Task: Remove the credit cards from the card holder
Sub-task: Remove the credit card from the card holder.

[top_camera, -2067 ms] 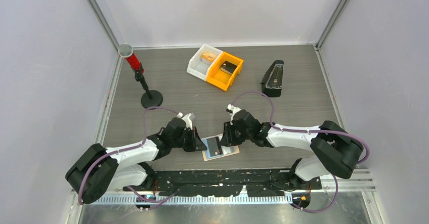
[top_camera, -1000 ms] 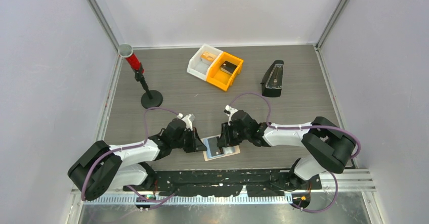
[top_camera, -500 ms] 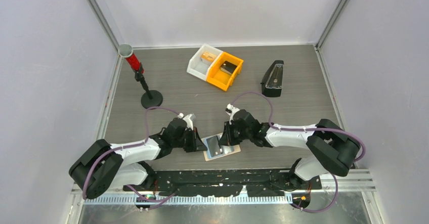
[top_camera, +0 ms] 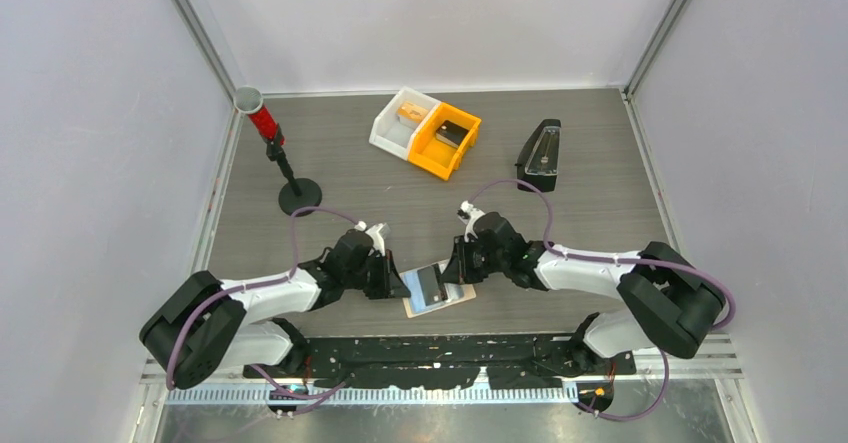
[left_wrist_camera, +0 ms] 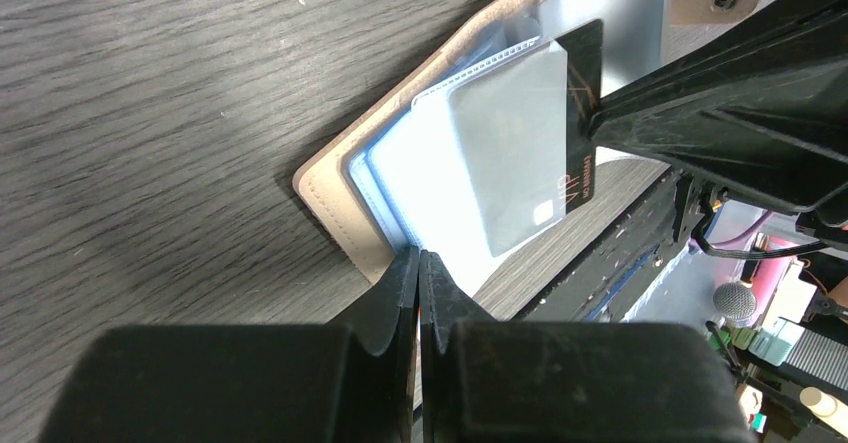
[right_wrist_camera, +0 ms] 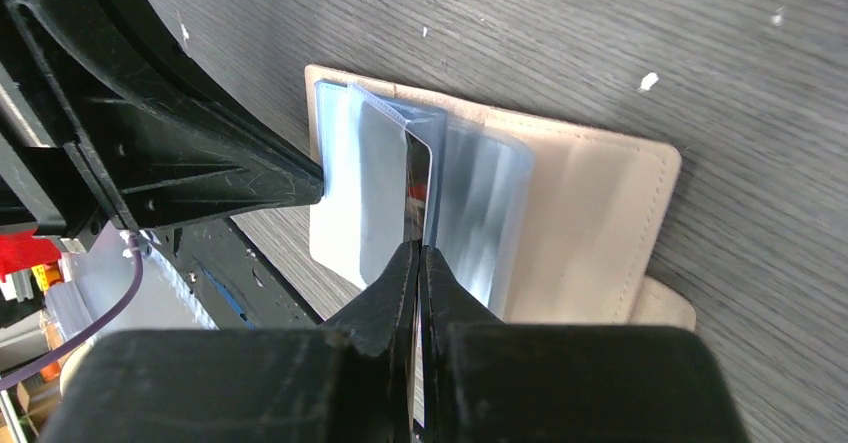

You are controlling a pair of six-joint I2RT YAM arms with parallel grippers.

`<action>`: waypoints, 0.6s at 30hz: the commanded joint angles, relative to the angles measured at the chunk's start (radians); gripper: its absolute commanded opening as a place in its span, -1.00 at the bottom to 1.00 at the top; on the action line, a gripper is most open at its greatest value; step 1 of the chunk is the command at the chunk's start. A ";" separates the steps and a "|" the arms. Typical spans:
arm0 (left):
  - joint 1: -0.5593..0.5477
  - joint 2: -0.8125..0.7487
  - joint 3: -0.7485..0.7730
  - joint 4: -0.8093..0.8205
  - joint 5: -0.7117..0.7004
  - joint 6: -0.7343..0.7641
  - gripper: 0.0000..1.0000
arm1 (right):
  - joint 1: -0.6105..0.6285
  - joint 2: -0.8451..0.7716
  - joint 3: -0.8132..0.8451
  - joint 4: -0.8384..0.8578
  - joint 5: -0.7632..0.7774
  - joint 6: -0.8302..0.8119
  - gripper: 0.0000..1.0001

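Observation:
The tan card holder (top_camera: 447, 302) lies open near the table's front edge, its clear sleeve pages (left_wrist_camera: 440, 188) fanned up. My left gripper (top_camera: 400, 285) is shut on the left edge of those sleeve pages (left_wrist_camera: 418, 256). My right gripper (top_camera: 452, 275) is shut on the edge of a dark credit card (left_wrist_camera: 584, 113) that stands partly out of a sleeve. In the right wrist view this card (right_wrist_camera: 417, 185) shows edge-on, just above my right gripper (right_wrist_camera: 418, 253). The holder's tan cover (right_wrist_camera: 600, 213) lies flat to the right. Other cards show through the sleeves.
An orange bin (top_camera: 445, 141) and a white bin (top_camera: 398, 123) sit at the back centre. A black wedge-shaped case (top_camera: 540, 155) is back right, a red-topped stand (top_camera: 285, 168) back left. The black base rail (top_camera: 440, 348) runs just below the holder.
My right gripper has shut on the dark card and drawn a little to the right, tilting the card up. The holder has turned slightly. The left gripper has stayed shut.

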State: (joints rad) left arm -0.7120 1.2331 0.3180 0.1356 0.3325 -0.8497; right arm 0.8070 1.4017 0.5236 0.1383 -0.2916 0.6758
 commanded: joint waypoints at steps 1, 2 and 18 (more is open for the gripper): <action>0.000 0.023 0.017 -0.082 -0.045 0.045 -0.95 | -0.025 -0.058 -0.004 -0.021 -0.007 -0.033 -0.89; 0.000 0.024 0.018 -0.083 -0.044 0.046 -0.94 | -0.030 -0.067 -0.004 -0.025 -0.007 -0.035 -0.89; 0.000 -0.168 0.107 -0.167 0.023 0.020 -0.43 | -0.054 -0.322 0.016 -0.192 0.034 -0.008 -0.90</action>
State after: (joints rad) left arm -0.7120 1.1461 0.3634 0.0013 0.3336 -0.8280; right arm 0.7570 1.1599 0.5198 -0.0174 -0.2817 0.6540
